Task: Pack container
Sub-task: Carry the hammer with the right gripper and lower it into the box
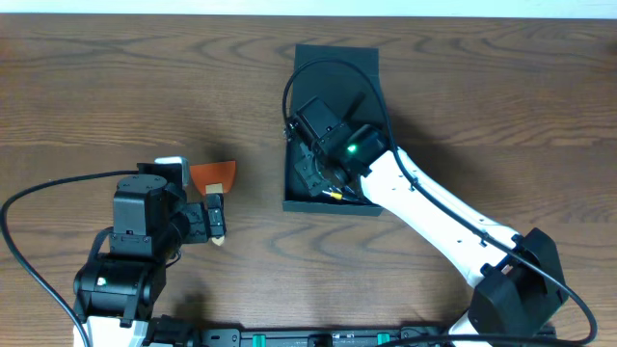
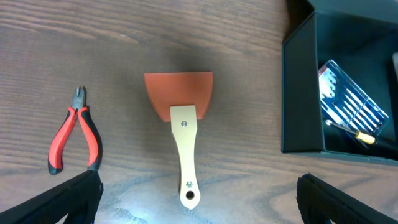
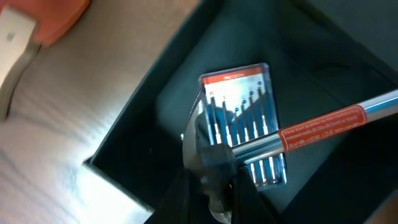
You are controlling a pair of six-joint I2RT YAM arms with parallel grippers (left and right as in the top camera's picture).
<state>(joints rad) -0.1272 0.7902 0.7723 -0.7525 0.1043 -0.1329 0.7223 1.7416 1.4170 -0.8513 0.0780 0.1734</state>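
Container (image 1: 333, 67) of matte dark teal board stands open at the far middle of the wood-grain counter (image 1: 96, 96), the right tool (image 3: 211, 196) over it clamped on a chrome-shafted hammer (image 3: 323, 121) above a clear screwdriver case (image 3: 239, 87) — the left tool (image 2: 202, 208) spread wide, empty, over a cream-handled orange scraper (image 2: 180, 93).

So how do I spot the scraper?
Find the dark teal container on the wooden table. Beside it, by the open left gripper, lies the scraper. Only it has a flat orange blade and pale handle; the pliers nearby have red grips.
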